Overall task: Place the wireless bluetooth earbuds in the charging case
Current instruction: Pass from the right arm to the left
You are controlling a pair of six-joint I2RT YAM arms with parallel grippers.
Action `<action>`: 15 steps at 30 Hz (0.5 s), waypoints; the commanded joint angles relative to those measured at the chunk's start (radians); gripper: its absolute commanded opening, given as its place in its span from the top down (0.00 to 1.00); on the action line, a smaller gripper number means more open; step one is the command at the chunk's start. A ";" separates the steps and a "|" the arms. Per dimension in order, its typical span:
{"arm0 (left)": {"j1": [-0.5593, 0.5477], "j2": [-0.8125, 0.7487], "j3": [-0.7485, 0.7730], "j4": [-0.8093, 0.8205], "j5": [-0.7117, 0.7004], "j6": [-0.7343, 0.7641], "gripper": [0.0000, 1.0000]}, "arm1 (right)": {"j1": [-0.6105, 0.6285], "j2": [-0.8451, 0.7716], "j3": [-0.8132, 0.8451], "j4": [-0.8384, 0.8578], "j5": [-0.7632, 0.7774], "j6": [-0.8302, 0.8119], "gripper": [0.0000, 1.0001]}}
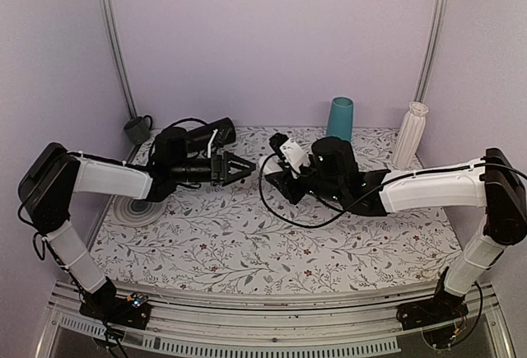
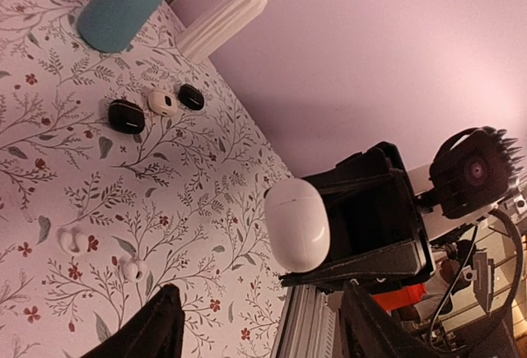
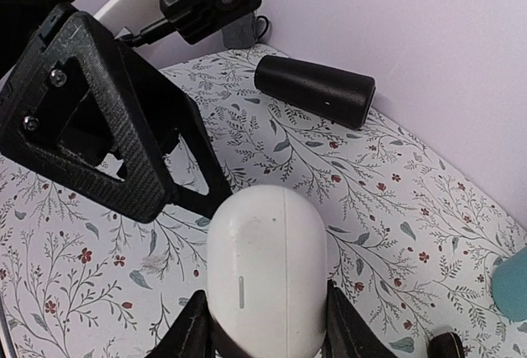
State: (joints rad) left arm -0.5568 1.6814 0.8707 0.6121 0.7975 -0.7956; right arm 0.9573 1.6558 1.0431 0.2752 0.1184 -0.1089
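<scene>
My right gripper (image 3: 268,325) is shut on the charging case (image 3: 265,267), a glossy white pebble with its lid closed, held above the table. In the top view the case (image 1: 265,163) hangs at mid-table between both arms. My left gripper (image 2: 263,325) is open with nothing between its fingers (image 3: 107,144). It points at the case (image 2: 296,225), with its tips just short of it. Two white earbuds (image 2: 72,240) (image 2: 132,270) lie loose on the floral table cover, left of the case in the left wrist view.
Two black lumps (image 2: 126,116) (image 2: 191,96) flank a small white round piece (image 2: 161,101). A teal cup (image 1: 339,118) and a white ribbed vase (image 1: 410,134) stand at the back. A black cylinder (image 3: 313,90), a dark cup (image 1: 137,129) and a grey plate (image 1: 136,208) sit on the left.
</scene>
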 commanded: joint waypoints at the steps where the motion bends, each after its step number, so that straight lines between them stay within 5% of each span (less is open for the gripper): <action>1: -0.012 -0.025 0.036 0.057 0.080 0.034 0.35 | 0.028 -0.068 0.001 0.027 0.083 -0.071 0.78; 7: -0.013 -0.065 0.030 0.095 0.096 0.066 0.33 | 0.033 -0.098 0.026 -0.032 0.006 -0.087 0.78; 15: -0.024 -0.225 -0.012 0.059 0.081 0.275 0.24 | -0.062 -0.156 0.088 -0.155 -0.494 0.052 0.80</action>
State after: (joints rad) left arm -0.5598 1.5475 0.8738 0.6865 0.8829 -0.6777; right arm 0.9588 1.5578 1.0809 0.1780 -0.0608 -0.1444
